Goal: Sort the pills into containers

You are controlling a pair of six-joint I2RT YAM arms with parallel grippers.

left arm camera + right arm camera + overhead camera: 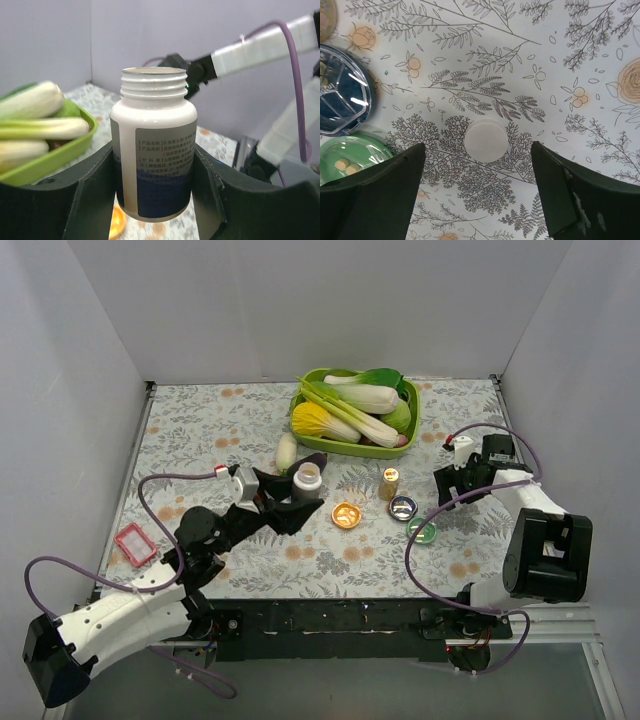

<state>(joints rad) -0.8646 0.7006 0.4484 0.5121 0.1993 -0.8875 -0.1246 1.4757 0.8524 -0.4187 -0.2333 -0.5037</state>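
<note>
Half of the blue dish cropped; left gripper tight around uncapped bottle, right gripper wide above white cap

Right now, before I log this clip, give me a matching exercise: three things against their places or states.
Things:
1. white plastic pill bottle
2. small green translucent dish
3. flat white round disc

States:
A. lying on the tablecloth below the open right gripper
B. lidless, clamped in the left gripper
C. holds pale pills

Pairs: 1-B, 2-C, 3-A.
</note>
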